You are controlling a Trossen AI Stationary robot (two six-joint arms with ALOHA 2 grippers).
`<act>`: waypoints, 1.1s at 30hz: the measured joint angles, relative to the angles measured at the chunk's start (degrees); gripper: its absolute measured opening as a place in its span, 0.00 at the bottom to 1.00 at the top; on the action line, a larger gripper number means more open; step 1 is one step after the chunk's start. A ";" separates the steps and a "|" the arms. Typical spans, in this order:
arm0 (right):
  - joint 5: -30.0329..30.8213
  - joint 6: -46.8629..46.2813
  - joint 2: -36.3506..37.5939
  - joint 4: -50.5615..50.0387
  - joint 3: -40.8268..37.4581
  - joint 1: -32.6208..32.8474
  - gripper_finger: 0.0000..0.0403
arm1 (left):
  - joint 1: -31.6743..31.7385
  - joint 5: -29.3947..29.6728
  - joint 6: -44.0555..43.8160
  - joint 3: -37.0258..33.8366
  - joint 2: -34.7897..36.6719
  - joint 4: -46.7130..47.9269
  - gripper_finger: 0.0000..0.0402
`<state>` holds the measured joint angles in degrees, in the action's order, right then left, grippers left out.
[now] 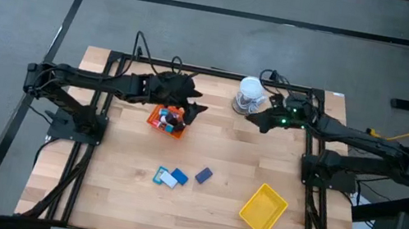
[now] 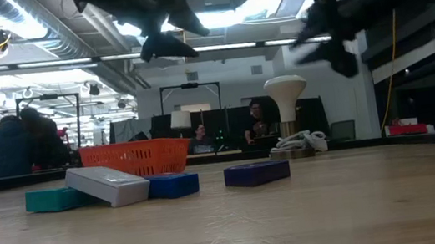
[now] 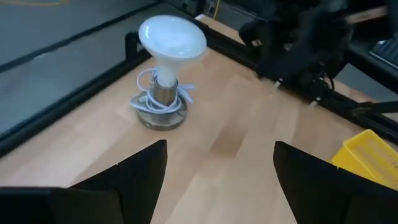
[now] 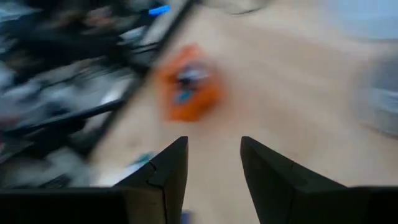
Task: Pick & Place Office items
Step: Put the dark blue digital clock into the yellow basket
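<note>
Office items are seen in two places on the wooden table [image 1: 117, 191]. Several small pieces are heaped in the orange tray [image 1: 167, 121], which sits left of centre toward the far side; their kinds cannot be told apart. Nearer the front, a teal block [image 1: 160, 175], a white block [image 1: 169, 179] and a blue block [image 1: 180, 176] lie touching one another in a cluster, the white one tilted over its neighbours in the low view. Just to their right a navy block [image 1: 203, 175] lies alone.

The left gripper [image 1: 193, 109] is held above the table at the far right edge of the orange tray, its jaws spread wide with nothing between them. The right gripper [image 1: 258, 115] is held above the table at the far side, just beside a white lamp-like object [image 1: 249, 95] with a cord coiled around its base. Its jaws are partly parted, and nothing is seen between them in the right wrist view.

A yellow tray [image 1: 263, 208] sits at the near right, well apart from the blocks. People are seen seated in the room beyond the table.
</note>
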<state>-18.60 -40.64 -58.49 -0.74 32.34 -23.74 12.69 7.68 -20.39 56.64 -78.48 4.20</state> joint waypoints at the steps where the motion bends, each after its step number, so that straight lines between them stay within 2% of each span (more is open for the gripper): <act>1: -3.57 -0.66 -1.59 3.83 -0.01 0.48 0.38 | 0.02 -0.16 -0.68 0.00 0.00 0.25 0.72; 6: -16.44 -4.25 -10.74 25.19 0.00 4.17 0.38 | -1.73 -2.29 -4.33 0.00 0.00 0.29 0.69; 10: -20.87 -8.37 -17.86 38.56 0.04 9.04 0.38 | -5.23 0.21 -7.75 0.00 0.00 0.29 0.65; 12: -22.17 -7.88 -21.21 41.35 1.07 11.70 0.38 | -7.34 2.56 -9.98 0.00 0.00 0.31 0.63; 17: -24.99 0.38 -27.68 39.49 7.53 18.25 0.38 | -12.93 7.77 -15.50 0.00 0.00 5.08 0.61; 20: -25.74 3.67 -29.82 36.12 12.23 21.78 0.38 | -14.44 10.85 -19.47 -0.02 1.22 17.71 0.61; 22: -25.65 5.44 -30.37 33.33 14.94 23.49 0.38 | -14.91 12.42 -21.15 -0.02 3.34 22.18 0.61; 24: -23.90 7.05 -30.41 29.70 16.90 24.73 0.38 | -15.98 14.71 -19.93 -0.02 6.95 21.02 0.60; 27: -20.51 8.08 -30.41 26.64 18.17 25.37 0.38 | -18.67 22.06 -16.73 0.06 12.98 15.87 0.60; 33: -15.12 3.25 -30.41 26.45 18.34 25.35 0.38 | -25.35 31.79 -6.05 0.07 24.52 10.45 0.60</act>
<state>-33.72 -37.39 -88.90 25.71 50.68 1.61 -12.66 39.46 -26.43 56.71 -53.95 14.65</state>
